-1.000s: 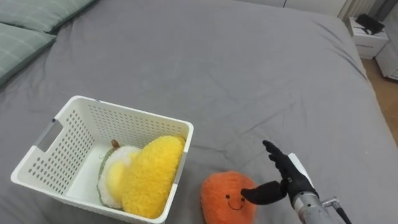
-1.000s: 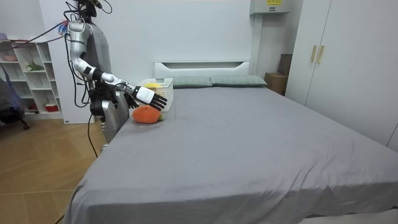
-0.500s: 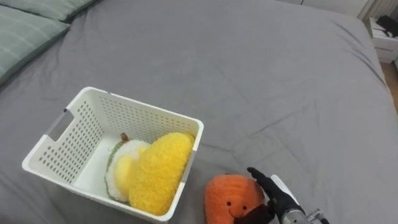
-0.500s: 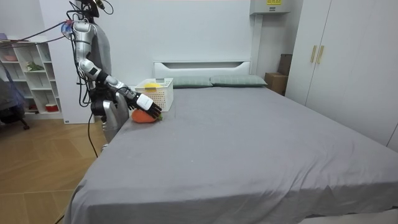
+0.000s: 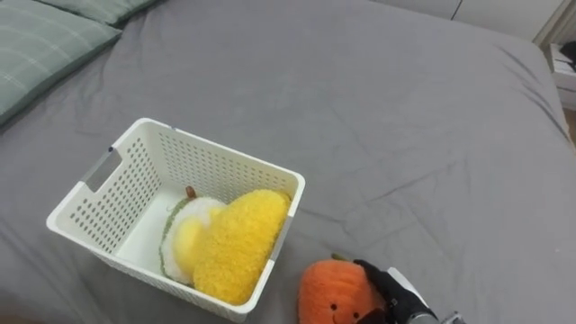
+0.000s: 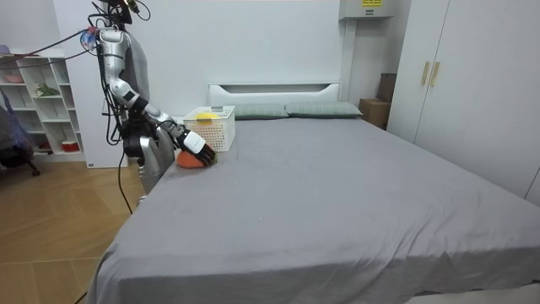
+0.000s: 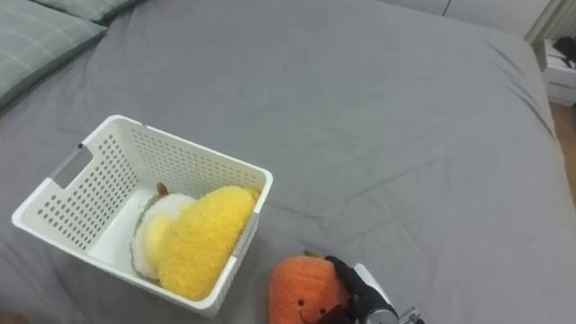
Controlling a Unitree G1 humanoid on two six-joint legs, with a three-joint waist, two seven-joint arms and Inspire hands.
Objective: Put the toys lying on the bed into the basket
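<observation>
Left eye view: right hand (image 5: 389, 284) touches orange toy (image 5: 328, 292)

The robot stands beside the wide grey-sheeted bed (image 6: 337, 194), near its head end at the room view's left. Its right hand (image 6: 197, 144) reaches down onto a round orange plush toy (image 6: 186, 160) at the mattress edge, just beside a white perforated plastic basket (image 6: 213, 129). Pale green pillows (image 6: 321, 109) lie against the white headboard (image 6: 274, 89).

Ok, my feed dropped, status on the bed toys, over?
Right hand open against orange plush on bed. Yellow plush already in basket. Nothing in the way.
</observation>
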